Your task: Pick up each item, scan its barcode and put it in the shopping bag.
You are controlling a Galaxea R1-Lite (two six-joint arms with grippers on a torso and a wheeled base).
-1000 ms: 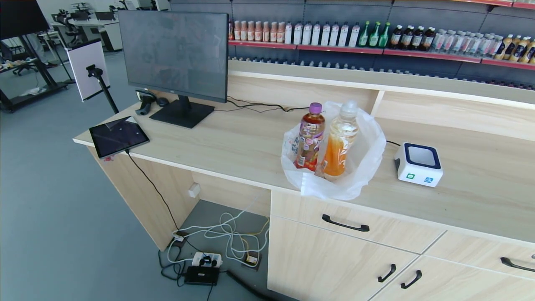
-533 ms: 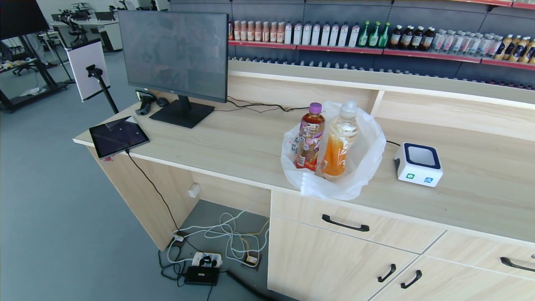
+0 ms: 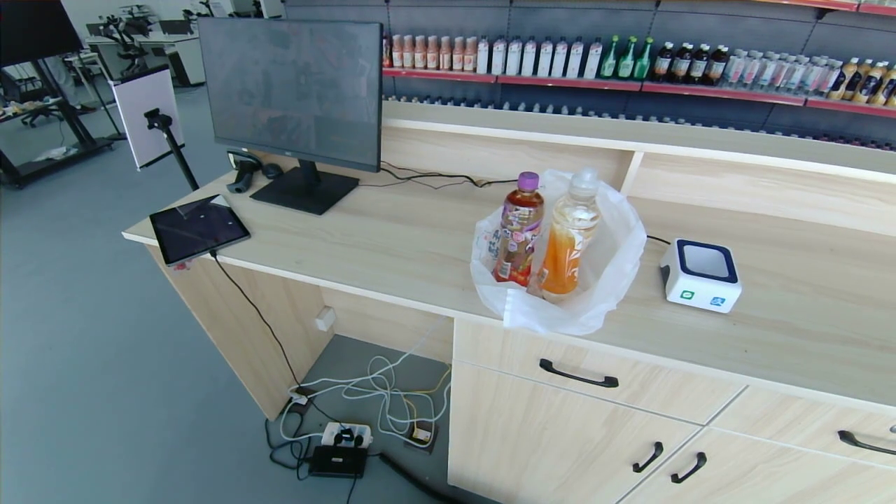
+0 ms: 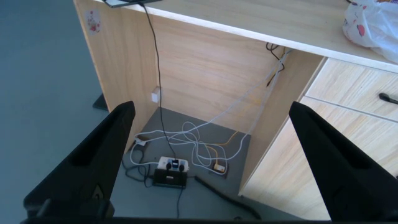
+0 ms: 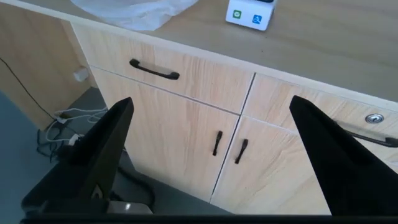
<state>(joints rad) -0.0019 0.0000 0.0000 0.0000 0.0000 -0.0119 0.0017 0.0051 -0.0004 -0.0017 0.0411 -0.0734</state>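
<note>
1. Only the right gripper has moved since earlier frames; left gripper (image 4: 211, 124) and right gripper (image 5: 211, 118) have fingers spread apart and empty, below the shopping bag (image 3: 602, 280).
2. Bag sits on the wooden counter (image 3: 392, 245) with two bottles (image 3: 519, 227) upright inside.
3. Scanner (image 3: 700, 274) is just right of bag; tablet (image 3: 198, 227) and monitor (image 3: 297, 91) are well left.
4. Drink shelves (image 3: 630, 63) stand behind bag.
</note>
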